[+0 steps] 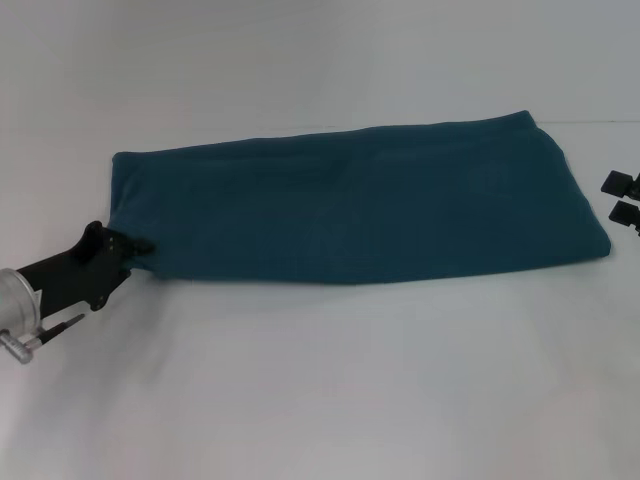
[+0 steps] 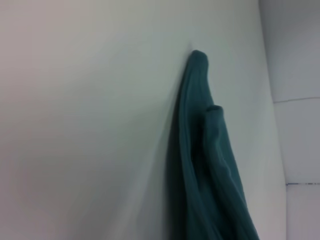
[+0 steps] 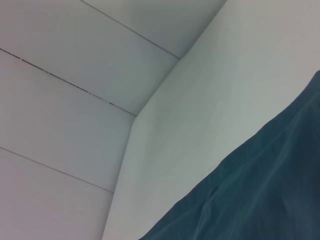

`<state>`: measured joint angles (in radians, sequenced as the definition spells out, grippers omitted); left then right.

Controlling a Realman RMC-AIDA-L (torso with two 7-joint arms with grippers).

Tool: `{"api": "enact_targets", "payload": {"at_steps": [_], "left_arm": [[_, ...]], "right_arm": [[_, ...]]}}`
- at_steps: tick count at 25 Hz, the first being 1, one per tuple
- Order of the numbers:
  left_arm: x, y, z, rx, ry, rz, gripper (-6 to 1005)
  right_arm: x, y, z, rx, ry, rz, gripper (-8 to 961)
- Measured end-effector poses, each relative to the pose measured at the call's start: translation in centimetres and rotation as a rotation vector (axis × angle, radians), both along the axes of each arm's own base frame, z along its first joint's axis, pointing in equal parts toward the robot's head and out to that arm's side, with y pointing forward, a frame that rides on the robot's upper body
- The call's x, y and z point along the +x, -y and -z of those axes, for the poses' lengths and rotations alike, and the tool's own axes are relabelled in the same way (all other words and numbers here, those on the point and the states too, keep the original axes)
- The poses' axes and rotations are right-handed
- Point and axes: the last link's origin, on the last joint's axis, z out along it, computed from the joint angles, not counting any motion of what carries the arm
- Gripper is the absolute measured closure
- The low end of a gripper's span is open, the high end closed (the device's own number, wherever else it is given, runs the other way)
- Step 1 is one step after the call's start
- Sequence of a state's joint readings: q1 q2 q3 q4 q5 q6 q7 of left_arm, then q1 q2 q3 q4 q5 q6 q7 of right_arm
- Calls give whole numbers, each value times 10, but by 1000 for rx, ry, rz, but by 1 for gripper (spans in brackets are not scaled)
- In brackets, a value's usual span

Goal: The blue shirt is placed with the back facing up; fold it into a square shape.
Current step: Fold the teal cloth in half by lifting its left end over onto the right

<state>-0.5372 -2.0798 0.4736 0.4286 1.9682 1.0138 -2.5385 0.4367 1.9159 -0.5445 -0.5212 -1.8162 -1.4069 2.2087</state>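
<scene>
**Folded blue shirt lies across the table, left gripper at its corner**

The white table (image 1: pixel 320 400) fills nearly the whole head view, running back to a pale wall at 12 o'clock. In the right wrist view the same table meets panelled wall sections with thin dark seams.

The blue shirt (image 1: pixel 360 205) is the largest thing on it. It lies as a long, narrow band folded lengthwise, stretching from about 9 o'clock to 3 o'clock across the middle of the head view, the 3 o'clock end sitting a little farther back than the other. Its upper surface is plain, with no lettering showing. The 3 o'clock end is rounded and thick; the 9 o'clock end is squarer. The left wrist view shows the shirt (image 2: pixel 210 165) from low down as layered folds with a smaller flap lying on top. The right wrist view catches one edge of the cloth (image 3: pixel 260 190) flat on the table.

The left gripper (image 1: pixel 138 246) comes in from 8 o'clock on its black wrist with a silver collar behind. Its fingertips sit right at the near corner of the shirt's 9 o'clock end, drawn together on the hem there, so it appears to have the fabric pinched.

The right gripper (image 1: pixel 622 197) shows only as two dark fingertips at the 3 o'clock edge, just beside the shirt's far end without touching it, standing apart from each other and holding nothing.
</scene>
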Motion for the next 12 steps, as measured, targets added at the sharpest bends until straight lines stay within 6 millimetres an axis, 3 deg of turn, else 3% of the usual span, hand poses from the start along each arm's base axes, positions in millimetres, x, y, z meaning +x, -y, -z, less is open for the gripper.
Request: {"api": "enact_targets", "payload": {"at_steps": [4, 12], "left_arm": [[-7, 5, -13, 18, -33, 28, 978], [-45, 28, -51, 108, -95, -57, 976]], "right_arm": [[3, 0, 0, 5, 4, 13, 265], [12, 0, 5, 19, 10, 72, 265]]}}
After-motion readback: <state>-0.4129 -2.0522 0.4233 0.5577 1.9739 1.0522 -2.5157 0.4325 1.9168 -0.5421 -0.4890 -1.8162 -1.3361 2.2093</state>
